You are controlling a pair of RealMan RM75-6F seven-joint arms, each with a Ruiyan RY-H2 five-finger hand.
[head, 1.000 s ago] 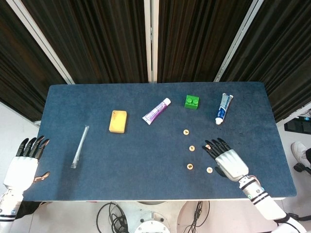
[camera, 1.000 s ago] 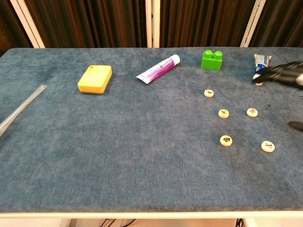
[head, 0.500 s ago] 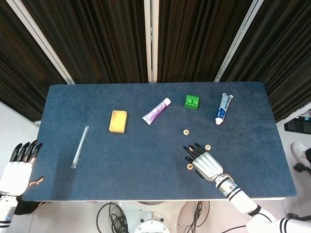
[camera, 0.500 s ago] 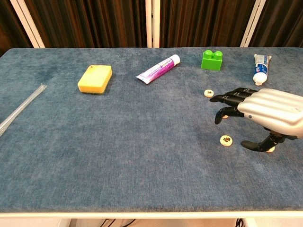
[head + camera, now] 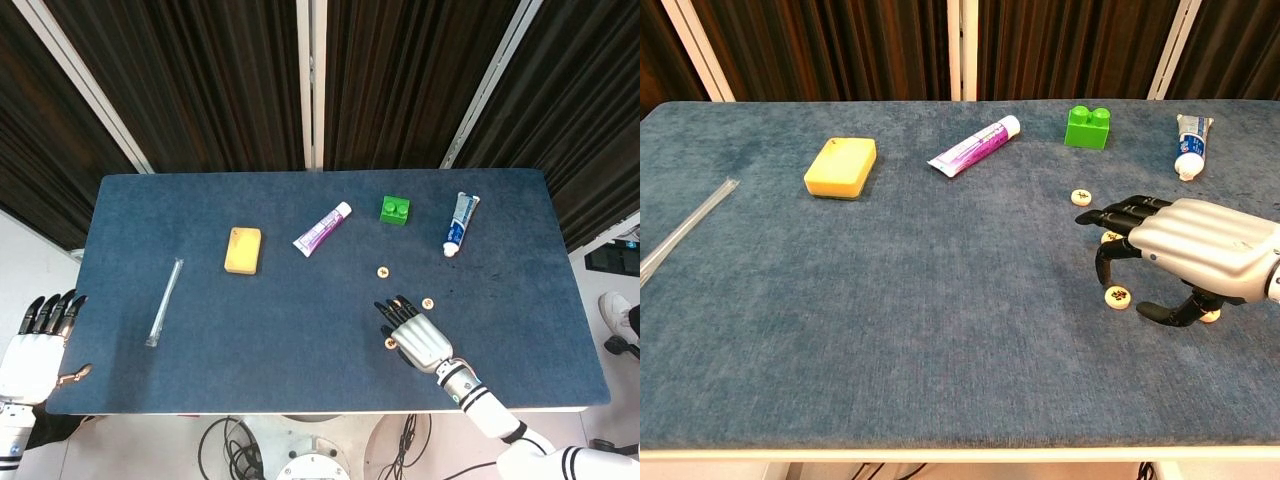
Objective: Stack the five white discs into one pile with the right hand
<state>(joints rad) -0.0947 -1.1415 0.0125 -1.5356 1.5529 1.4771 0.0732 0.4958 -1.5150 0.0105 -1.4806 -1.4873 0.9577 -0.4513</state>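
Hovering palm-down over the right part of the blue table [image 5: 940, 380]: right hand [image 5: 1195, 250], fingers spread and slightly curled, holding nothing visible. Scattered under and around it, the white discs: 1 clear of the hand on the far side [image 5: 1081, 197], 1 just beside the near fingertips [image 5: 1118, 297], 1 half hidden beneath the fingers [image 5: 1111, 238], 1 peeking out by the thumb [image 5: 1209, 316]. Seen from the head view, another disc [image 5: 428, 302] just right of the fingertips. No pile yet; all discs apart.

Lying beyond the discs along the far side: green block [image 5: 1088, 127], white-and-blue tube [image 5: 1191, 145] at far right, purple tube [image 5: 974, 146] nearer the middle. Sitting further left: yellow sponge [image 5: 841, 167]. Resting at the left edge: clear tube [image 5: 685, 231], slanted.

Hanging off the table's near-left corner: left hand [image 5: 38, 340], fingers extended and apart, empty.
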